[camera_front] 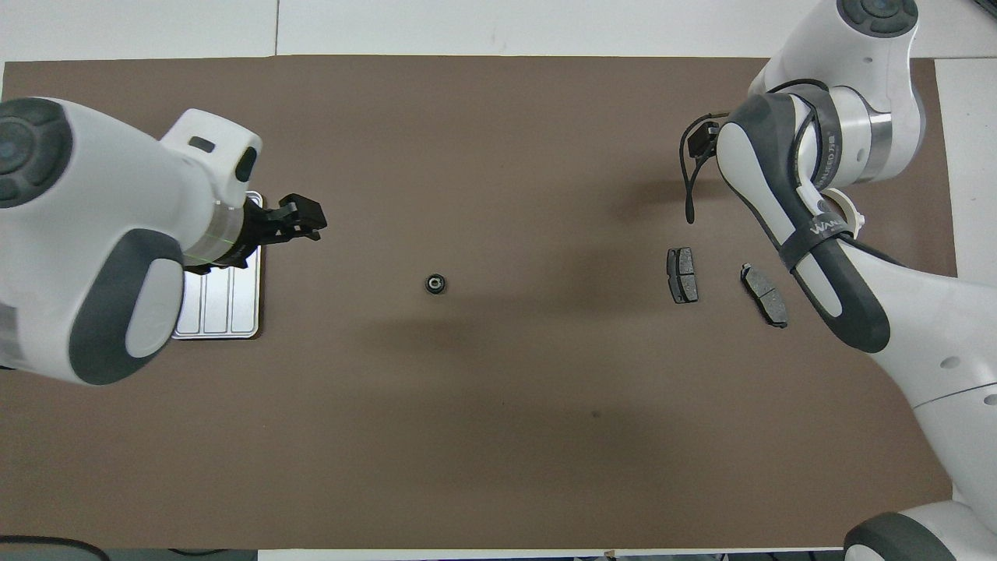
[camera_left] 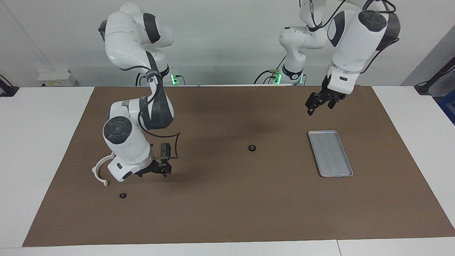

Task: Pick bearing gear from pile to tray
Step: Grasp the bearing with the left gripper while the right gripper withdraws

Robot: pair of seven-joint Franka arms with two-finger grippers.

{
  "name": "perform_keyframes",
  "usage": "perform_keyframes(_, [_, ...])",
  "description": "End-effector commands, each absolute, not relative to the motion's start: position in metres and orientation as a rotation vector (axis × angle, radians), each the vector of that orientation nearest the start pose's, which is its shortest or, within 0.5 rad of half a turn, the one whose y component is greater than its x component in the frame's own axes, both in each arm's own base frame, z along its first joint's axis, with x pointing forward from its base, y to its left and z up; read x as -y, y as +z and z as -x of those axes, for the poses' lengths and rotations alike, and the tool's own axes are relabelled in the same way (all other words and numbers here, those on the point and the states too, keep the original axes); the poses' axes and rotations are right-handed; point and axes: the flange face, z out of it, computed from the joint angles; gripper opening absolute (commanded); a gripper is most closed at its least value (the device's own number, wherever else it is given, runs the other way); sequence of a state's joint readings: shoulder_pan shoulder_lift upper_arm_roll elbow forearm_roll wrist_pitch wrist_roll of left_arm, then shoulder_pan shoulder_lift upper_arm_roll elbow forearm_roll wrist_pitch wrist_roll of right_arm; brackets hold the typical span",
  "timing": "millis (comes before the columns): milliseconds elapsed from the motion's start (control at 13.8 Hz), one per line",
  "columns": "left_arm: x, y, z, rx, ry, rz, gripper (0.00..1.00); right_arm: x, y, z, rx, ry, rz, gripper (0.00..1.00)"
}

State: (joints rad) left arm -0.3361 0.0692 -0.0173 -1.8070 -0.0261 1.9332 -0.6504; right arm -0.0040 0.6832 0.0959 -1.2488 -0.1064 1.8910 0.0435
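Gear (camera_left: 252,148) mid-mat — well apart from left hand (camera_left: 320,102).

- Mat (camera_left: 227,213): plain brown, on a white table (camera_left: 35,142).
- Tray (camera_left: 330,153): silver-grey, faintly ribbed floor.
- Gear (camera_left: 252,148) at the mat's middle: black.
- Half-ring arc (camera_left: 97,170): white.
- Brake pads (camera_front: 681,274): dark grey.
- Arms: white with dark grey joints; grippers black.

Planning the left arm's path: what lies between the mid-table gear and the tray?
Nothing: bare brown mat between gear and tray, clearest in the facing view.
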Motion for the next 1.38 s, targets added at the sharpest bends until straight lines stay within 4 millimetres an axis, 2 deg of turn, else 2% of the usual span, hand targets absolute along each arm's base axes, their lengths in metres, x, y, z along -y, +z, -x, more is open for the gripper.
perform_keyframes(0, [0.239, 0.462, -0.565, 0.573, -0.093, 3.151, 1.00, -0.023, 0.336, -0.737, 0.270, -0.021, 3.216, 1.00])
perform_keyframes(145, [0.302, 0.405, -0.563, 0.619, -0.044, 3.105, 1.00, -0.012, 0.323, -0.739, 0.306, -0.048, 3.225, 1.00])
perform_keyframes(364, [0.341, 0.335, -0.554, 0.685, -0.090, 3.099, 1.00, 0.007, 0.312, -0.742, 0.359, -0.075, 3.222, 1.00])
perform_keyframes(655, [0.338, 0.307, -0.535, 0.704, -0.074, 3.089, 0.97, 0.032, 0.298, -0.743, 0.383, -0.069, 3.212, 0.97])
perform_keyframes(873, [0.338, 0.304, -0.533, 0.716, -0.080, 3.093, 0.91, 0.036, 0.291, -0.744, 0.378, -0.061, 3.198, 0.94])
perform_keyframes(1018, [0.339, 0.299, -0.527, 0.729, -0.074, 3.088, 0.84, 0.039, 0.287, -0.743, 0.370, -0.054, 3.194, 0.91])
perform_keyframes(1309, [0.342, 0.298, -0.522, 0.727, -0.072, 3.088, 0.83, 0.040, 0.283, -0.744, 0.377, -0.050, 3.192, 0.85])
